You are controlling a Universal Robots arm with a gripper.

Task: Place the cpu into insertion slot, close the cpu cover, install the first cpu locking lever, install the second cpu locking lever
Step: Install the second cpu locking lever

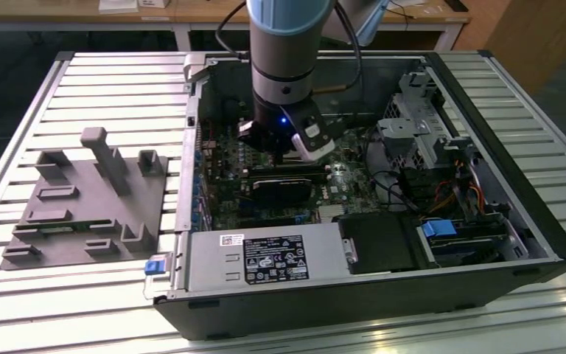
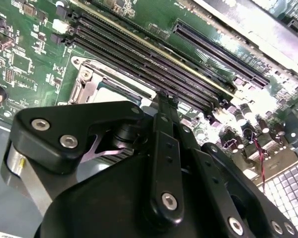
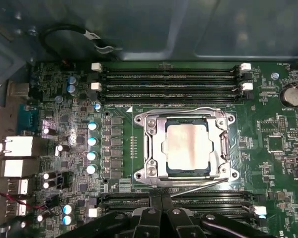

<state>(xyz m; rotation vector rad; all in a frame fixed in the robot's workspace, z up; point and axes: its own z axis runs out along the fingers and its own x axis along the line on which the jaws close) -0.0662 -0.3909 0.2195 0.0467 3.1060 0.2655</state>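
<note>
Silver-grey metal of the cpu (image 3: 186, 148) shows seated in the insertion slot (image 3: 186, 115), with the cpu cover (image 3: 155, 148) lying flat around it, its window framing the chip. The pincer (image 3: 161, 199) hangs just beside the socket's edge, over the memory slots (image 3: 171, 82), its fingertips (image 2: 165, 99) pressed together and holding nothing. The arm (image 1: 285, 44) stands upright, reaching straight down into the open computer case (image 1: 362, 295) on the slatted tabletop (image 1: 116, 81).
</note>
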